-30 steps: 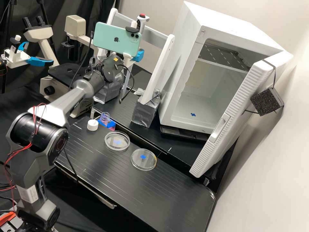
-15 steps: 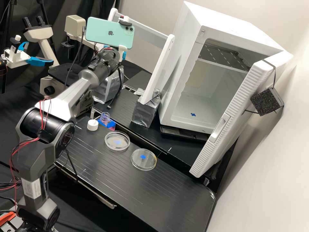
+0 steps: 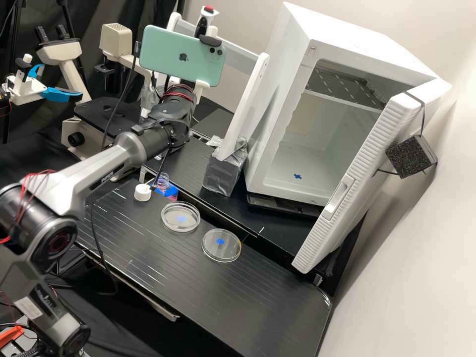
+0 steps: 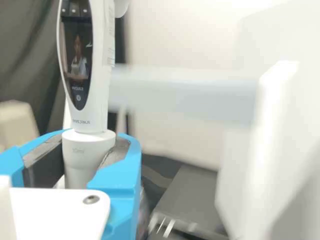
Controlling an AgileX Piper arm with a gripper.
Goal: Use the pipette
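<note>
Claw [image 3: 199, 90] up on the far left side of the bench [image 3: 258, 302], fingers closed on the pipette [image 3: 207, 20], which I see rising above the phone [image 3: 181, 57]. To its right stands the white frame [image 3: 241, 111], then the open cabinet [image 3: 292, 54]. Nearer me, the cap [image 3: 143, 193] and bottle [image 3: 168, 192] sit by the step's edge; a gap separates the bottle from two round dishes [image 3: 172, 226], themselves just apart and in from the near edge.

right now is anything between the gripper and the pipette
Nothing visible does: in the wrist view the blue jaws of the gripper are closed on the white lower body of the pipette, one on each side of it.
</note>
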